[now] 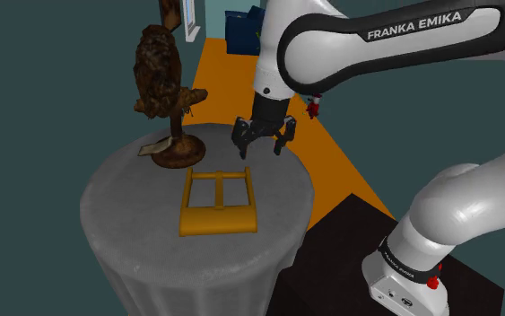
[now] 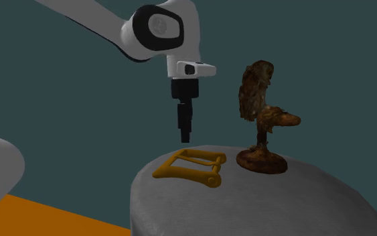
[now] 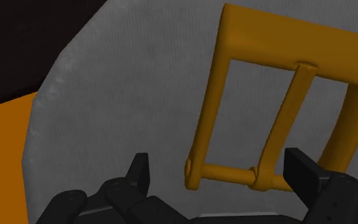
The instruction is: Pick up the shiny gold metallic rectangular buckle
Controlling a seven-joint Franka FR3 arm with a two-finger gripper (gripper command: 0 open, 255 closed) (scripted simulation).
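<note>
A gold rectangular buckle with a centre bar lies flat on the round grey table. My black gripper hangs open a little above the table, just past the buckle's far end. In the second exterior view the gripper points straight down over the buckle's rear edge, clear of it. In the wrist view the buckle lies ahead of the gripper, its near crossbar between my spread fingers, which touch nothing.
A brown owl figure on a perch with a round base stands at the table's back, close to the buckle; a small tag lies beside it. Orange floor and the black stand flank the table.
</note>
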